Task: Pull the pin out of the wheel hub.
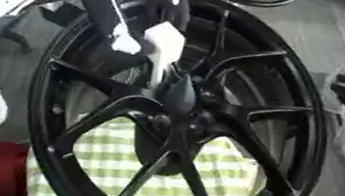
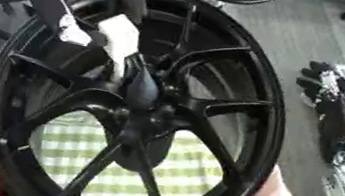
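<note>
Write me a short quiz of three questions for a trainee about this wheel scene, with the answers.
1. True or false: the left hand reaches to the hub of the wheel.
2. What shows between the lower spokes? A: red paper. B: green checked cloth. C: bare wood.
3. Which hand is apart from the wheel, at the view's right edge?

Key: 1 true. 2 B. 3 the right hand.
</note>
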